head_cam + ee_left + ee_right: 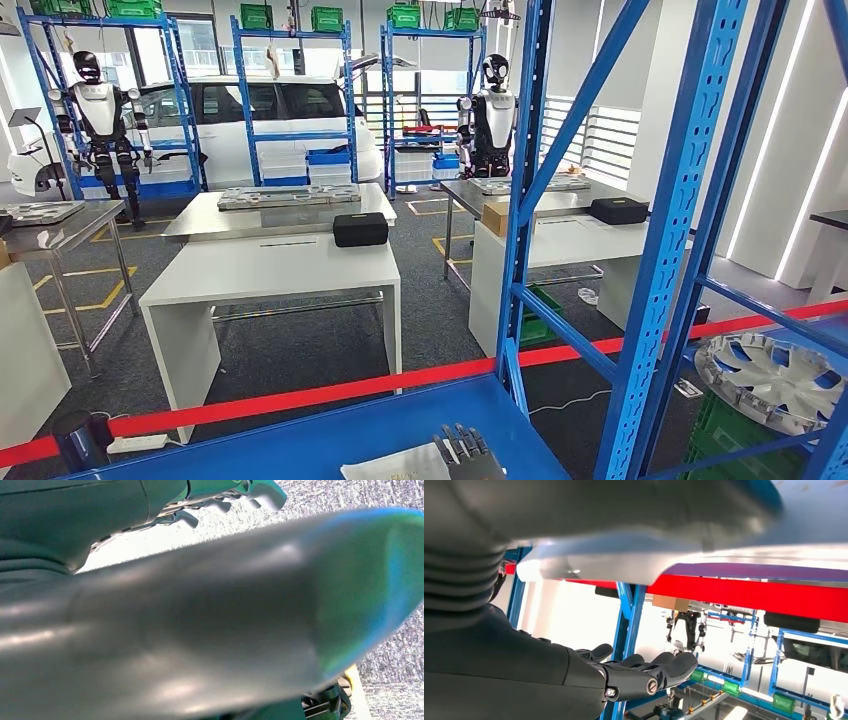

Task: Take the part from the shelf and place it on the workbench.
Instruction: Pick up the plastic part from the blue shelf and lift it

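The right hand (468,452) is seen held open-fingered above the blue shelf (300,440) (nothing gripped), so the wheel-cover part (770,375) is not yet taken.

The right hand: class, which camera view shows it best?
The right wrist view: the right hand is sharp, fingers stretched out with nothing in them. The head view catches just its fingers at the bottom edge, above the blue shelf. The left wrist view gives nothing recognisable of it.

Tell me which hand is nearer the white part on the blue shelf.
Right. The right hand hovers above the blue shelf close to the white part; the left hand hangs over carpet, off the shelf.
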You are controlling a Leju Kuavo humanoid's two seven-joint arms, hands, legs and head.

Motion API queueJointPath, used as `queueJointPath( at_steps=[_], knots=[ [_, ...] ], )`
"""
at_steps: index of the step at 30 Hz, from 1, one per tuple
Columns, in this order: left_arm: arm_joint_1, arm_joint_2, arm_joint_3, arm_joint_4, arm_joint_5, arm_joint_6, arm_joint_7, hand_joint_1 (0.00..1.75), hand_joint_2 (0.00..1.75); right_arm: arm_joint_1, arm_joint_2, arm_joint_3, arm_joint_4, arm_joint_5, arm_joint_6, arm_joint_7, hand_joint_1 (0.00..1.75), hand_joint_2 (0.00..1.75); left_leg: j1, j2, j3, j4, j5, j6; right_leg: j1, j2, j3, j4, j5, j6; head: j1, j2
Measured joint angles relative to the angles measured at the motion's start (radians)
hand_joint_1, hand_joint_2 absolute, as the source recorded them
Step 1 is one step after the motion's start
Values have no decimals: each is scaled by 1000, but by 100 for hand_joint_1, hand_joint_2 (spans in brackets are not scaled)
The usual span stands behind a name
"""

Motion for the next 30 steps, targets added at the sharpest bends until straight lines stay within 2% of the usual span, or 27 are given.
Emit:
queueJointPath(
  at_steps=[28, 30],
  knots=[
    [0, 0, 8, 0, 0, 3, 0, 0, 0, -1, 1, 0, 0, 11, 7, 12, 0, 175, 0, 0, 0, 0, 0, 0, 0, 0, 0, 0, 0, 0, 0, 0],
    [0, 0, 12, 0, 0, 2, 0, 0, 0, -1, 1, 0, 0, 11, 8, 11, 8, 175, 0, 0, 0, 0, 0, 0, 0, 0, 0, 0, 0, 0, 0, 0]
  ],
)
